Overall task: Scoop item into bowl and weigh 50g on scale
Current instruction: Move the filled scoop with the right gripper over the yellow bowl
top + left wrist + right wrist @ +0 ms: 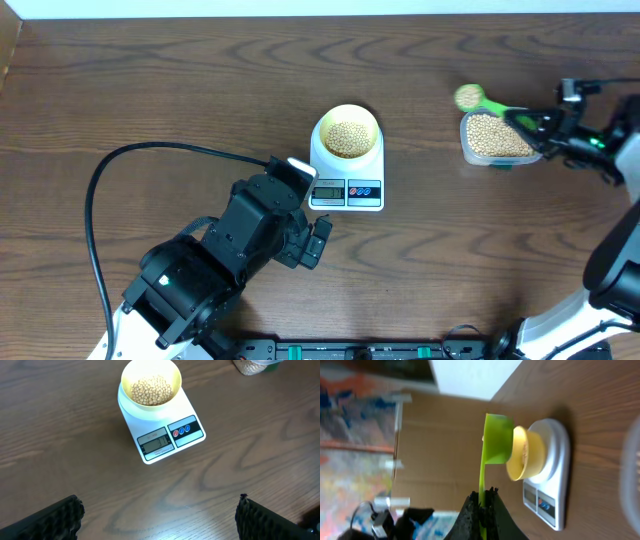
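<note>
The pale-yellow bowl (347, 131) sits on the white scale (347, 175) and holds tan beans (347, 138). In the left wrist view the bowl (151, 385), its beans (151, 390) and the scale (167, 437) lie ahead. My left gripper (318, 240) is open and empty just in front of the scale; its fingers (160, 520) stand wide apart. My right gripper (530, 121) is shut on the handle of a green scoop (469, 97), whose cup holds beans to the left of the tub. In the right wrist view the fingers (483, 497) pinch the scoop (497, 439), with bowl (525, 455) and scale (552, 475) beyond.
A clear plastic tub (493, 137) full of beans stands at the right, under the right gripper; its corner shows in the left wrist view (252, 366). A black cable (130, 160) loops over the table's left side. The table's far edge runs along the top.
</note>
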Available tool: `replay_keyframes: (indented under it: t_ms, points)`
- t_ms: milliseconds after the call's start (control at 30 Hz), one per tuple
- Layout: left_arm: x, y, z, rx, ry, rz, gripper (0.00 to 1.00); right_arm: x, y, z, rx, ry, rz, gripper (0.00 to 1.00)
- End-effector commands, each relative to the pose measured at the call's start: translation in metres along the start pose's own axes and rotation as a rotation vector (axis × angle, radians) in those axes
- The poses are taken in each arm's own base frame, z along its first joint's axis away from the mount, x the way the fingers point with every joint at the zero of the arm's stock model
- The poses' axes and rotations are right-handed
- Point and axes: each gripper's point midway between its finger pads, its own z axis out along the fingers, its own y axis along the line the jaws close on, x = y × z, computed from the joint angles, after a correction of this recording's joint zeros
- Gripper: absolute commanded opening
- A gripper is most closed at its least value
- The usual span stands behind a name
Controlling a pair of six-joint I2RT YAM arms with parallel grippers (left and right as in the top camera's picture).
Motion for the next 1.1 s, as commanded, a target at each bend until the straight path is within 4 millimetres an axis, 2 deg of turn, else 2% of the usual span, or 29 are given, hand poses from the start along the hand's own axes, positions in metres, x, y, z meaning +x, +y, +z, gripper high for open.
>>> replay_keyframes:
  t_ms: [0, 233, 367, 533, 733, 1067]
  points:
    - [-0.005, -0.002, -0.005, 0.010, -0.016, -0.007, 0.99, 0.016, 0.013, 0.030, -0.074, 0.084, -0.034, 0.01]
    - [-0.005, -0.002, -0.005, 0.010, -0.016, -0.007, 0.99, 0.046, 0.020, 0.082, -0.088, 0.236, -0.092, 0.01]
    - [-0.005, -0.002, -0.005, 0.010, -0.016, -0.007, 0.99, 0.055, 0.014, 0.103, -0.033, 0.285, -0.112, 0.01]
    - [-0.005, -0.002, -0.005, 0.010, -0.016, -0.007, 0.99, 0.061, 0.015, 0.134, -0.003, 0.329, -0.142, 0.01]
    - [-0.005, -0.002, -0.005, 0.010, -0.016, -0.007, 1.00, 0.065, 0.015, 0.154, 0.024, 0.345, -0.208, 0.01]
    - [-0.005, -0.002, -0.005, 0.010, -0.016, -0.007, 0.99, 0.071, -0.004, 0.175, 0.155, 0.341, -0.281, 0.01]
